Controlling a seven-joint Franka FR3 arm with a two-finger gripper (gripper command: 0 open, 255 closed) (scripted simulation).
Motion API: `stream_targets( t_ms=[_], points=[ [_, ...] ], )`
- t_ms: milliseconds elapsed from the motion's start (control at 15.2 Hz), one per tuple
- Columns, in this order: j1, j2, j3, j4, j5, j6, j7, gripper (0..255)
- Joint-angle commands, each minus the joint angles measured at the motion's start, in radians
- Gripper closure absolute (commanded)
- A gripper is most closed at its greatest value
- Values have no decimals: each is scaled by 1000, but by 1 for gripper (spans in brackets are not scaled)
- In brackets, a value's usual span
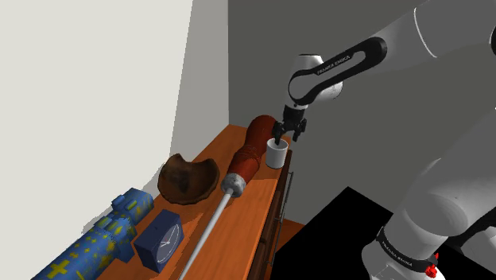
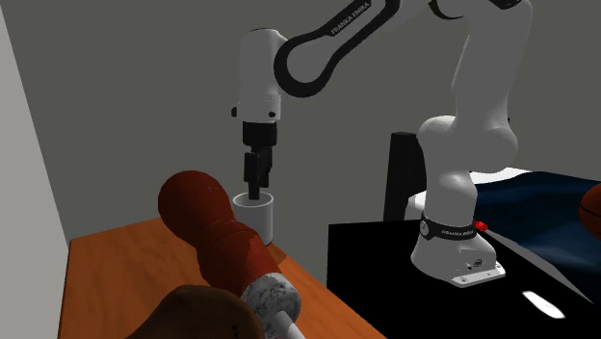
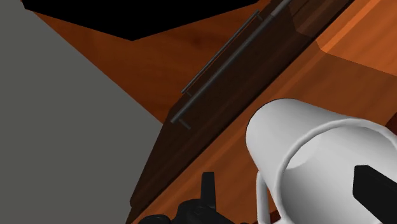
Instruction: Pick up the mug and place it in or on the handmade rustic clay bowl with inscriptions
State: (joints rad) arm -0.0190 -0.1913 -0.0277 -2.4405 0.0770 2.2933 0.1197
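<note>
arm's dark forearm link (image 1: 338, 64): white "FRANKA EMIKA" | black band (image 2: 453, 229) above arm's foot: same name, small | blue clock (image 1: 163, 239): dial unreadable

Surface (image 1: 256, 203): orange-brown wood; drawer front below its edge with dark bar handle (image 3: 219, 70).
Long implement, lying flat: reddish-brown bulbous grip (image 1: 250, 149), grey speckled collar (image 1: 233, 184), pale grey shaft (image 1: 205, 232) running toward 7 o'clock.
Blue clock (image 1: 161, 241), white face, at 9 o'clock of the shaft.
Blue tube with yellow crosses (image 1: 95, 245), at 9 o'clock of the clock.
</note>
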Motion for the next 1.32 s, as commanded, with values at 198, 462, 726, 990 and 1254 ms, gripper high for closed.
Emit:
stream_targets(
  t_ms=[198, 462, 726, 990, 1254],
  points=[
    [2, 53, 0, -21, 7, 75, -8, 0],
    [2, 59, 0, -24, 8, 83, -8, 0],
    [2, 59, 0, -24, 8, 83, -8, 0],
    [2, 59, 0, -24, 8, 83, -8, 255],
    [2, 59, 0, -24, 8, 83, -9, 255]
  ],
)
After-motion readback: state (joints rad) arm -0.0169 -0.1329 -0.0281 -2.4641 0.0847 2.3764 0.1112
